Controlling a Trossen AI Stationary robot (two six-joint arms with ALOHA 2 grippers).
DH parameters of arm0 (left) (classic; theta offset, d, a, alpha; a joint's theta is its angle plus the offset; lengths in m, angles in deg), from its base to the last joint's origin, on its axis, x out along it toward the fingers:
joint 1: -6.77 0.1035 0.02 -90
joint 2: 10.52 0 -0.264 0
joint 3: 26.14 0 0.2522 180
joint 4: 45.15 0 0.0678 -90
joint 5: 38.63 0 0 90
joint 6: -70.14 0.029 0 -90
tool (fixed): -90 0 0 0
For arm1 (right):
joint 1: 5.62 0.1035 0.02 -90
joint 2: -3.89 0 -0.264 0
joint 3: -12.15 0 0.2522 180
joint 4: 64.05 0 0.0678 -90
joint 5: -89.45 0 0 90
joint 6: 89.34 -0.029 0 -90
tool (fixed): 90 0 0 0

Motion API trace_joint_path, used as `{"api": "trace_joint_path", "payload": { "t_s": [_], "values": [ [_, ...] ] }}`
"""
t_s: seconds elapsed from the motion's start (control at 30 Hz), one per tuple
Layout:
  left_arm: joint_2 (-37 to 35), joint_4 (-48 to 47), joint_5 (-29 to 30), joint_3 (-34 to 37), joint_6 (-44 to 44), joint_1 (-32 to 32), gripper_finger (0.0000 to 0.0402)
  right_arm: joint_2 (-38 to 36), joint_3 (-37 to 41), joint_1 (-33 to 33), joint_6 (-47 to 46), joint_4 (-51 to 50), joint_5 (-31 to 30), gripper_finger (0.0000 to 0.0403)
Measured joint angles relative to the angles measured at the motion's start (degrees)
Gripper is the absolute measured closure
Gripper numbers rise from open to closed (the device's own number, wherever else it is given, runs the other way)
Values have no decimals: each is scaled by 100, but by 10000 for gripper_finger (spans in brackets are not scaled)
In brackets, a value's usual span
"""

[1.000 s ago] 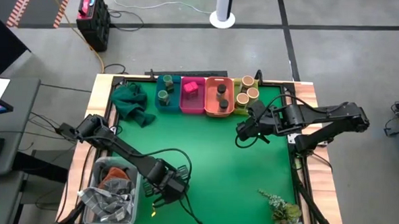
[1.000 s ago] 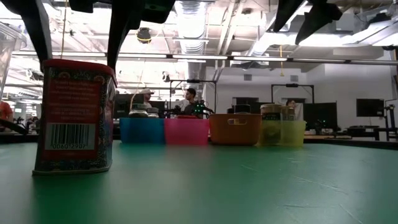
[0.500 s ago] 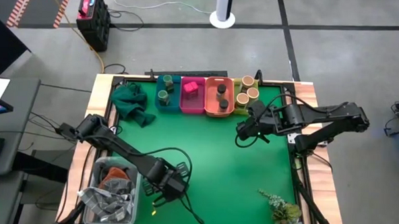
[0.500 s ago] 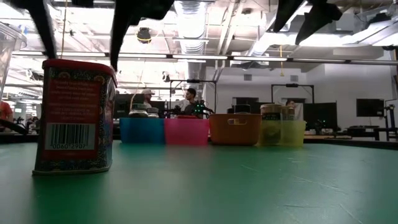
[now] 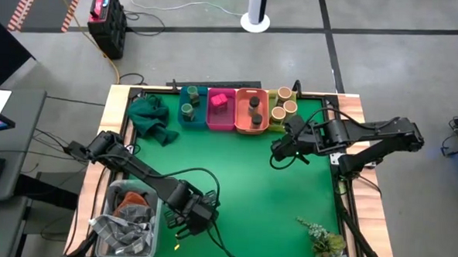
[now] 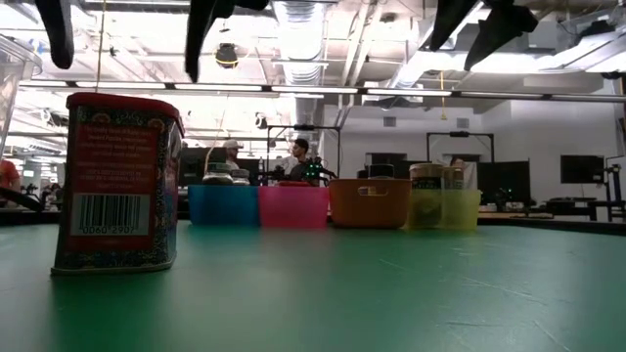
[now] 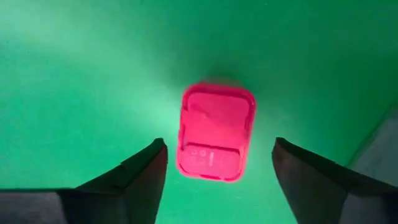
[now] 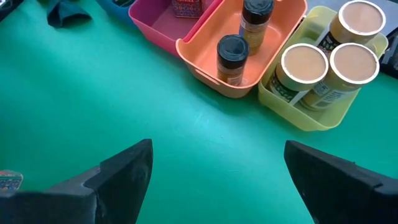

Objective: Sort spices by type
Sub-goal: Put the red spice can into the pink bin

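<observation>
Down at the table's near-left corner, the left gripper point(image 7: 217, 180) hangs directly over the pink box point(image 7: 216, 132), its fingers spread to either side of the box and touching neither wall — the box stands upright on the green mat, unheld. The risk from here is a skewed descent: if one finger lands on the lid instead of sliding past a side, the tall, narrow tin could tip or skid toward the table edge just beside it. A grip closed too high could also let it swing on the way to the pink bin point(image 5: 219, 119), well apart at the far edge, where another pink box already sits. To the right, the right gripper point(image 8: 217, 180) waits with fingers wide, holding nothing, near the orange bin point(image 8: 273, 59) and yellow bin point(image 8: 311, 115). From overhead the arm hides the box entirely; the left wrist view shows its lid centred between the fingers, while the low view alone shows its upright height and barcode face — and the fingers lifted clear above it.
</observation>
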Motion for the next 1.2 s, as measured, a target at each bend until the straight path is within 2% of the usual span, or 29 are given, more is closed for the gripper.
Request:
{"api": "trace_joint_path", "payload": {
  "t_s": [0.2, 0.57, 0.73, 0.97, 1.2],
  "values": [
    [22, 427, 30, 204, 66, 1, 86, 0, 0, 0, 0, 31, 0, 17],
    [530, 425, 229, 234, 101, 136, 83, 0, 0, 4, -2, 73, 2, 17],
    [591, 284, 115, 239, 119, 168, 110, 0, 0, 4, -2, 71, 0, 17],
    [586, 303, 100, 236, -299, 180, 189, 0, 0, 4, -3, 75, 0, 17],
    [528, 191, -245, 236, -1211, 599, 189, 0, 0, 4, -2, 103, 0, 17]
  ]
}}
